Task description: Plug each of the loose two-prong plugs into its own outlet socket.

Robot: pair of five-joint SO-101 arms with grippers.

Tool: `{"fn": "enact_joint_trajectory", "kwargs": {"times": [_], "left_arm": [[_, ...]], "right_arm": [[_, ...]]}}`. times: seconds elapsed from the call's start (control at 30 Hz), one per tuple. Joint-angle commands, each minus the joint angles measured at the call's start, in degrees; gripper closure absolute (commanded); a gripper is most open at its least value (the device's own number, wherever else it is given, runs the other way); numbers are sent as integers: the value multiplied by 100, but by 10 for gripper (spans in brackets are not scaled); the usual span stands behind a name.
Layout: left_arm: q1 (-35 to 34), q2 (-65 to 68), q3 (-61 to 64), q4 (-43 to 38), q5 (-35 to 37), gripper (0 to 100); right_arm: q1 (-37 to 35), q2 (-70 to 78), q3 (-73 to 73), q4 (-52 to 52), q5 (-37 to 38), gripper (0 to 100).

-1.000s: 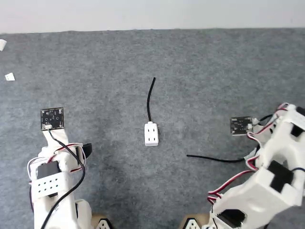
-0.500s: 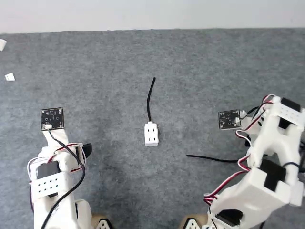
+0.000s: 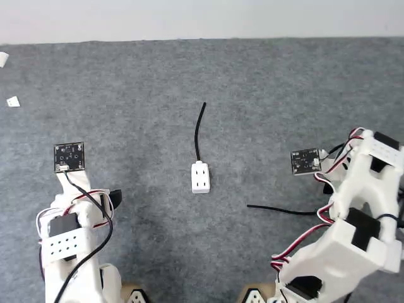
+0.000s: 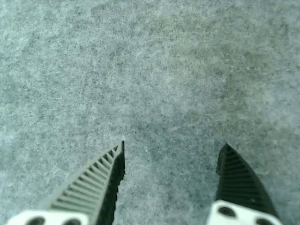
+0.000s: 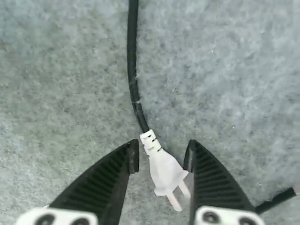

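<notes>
White plug (image 5: 164,172) straddled by right claw (image 5: 163,144), jaws parted, pointing down.

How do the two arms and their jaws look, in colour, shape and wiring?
The left arm and right arm are white plastic segments with black motor blocks. Red, white and black wires loop along the joints. Each wrist carries a dark square circuit board. The jaws are black, ribbed and tapering to points, on white bases.

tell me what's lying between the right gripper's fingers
A white two-prong plug on its black cord, inside the open right gripper, in the right wrist view.
</notes>
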Motion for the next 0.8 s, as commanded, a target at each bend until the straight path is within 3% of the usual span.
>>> {"fn": "enact_joint_trajectory", "kwargs": {"times": [0.0, 0.77], "left_arm": [[9, -97, -48, -105, 0, 702], [9, -97, -48, -105, 0, 702]], "right_arm": [[75, 40, -97, 110, 97, 821], [637, 1719, -1266, -4, 185, 824]]}}
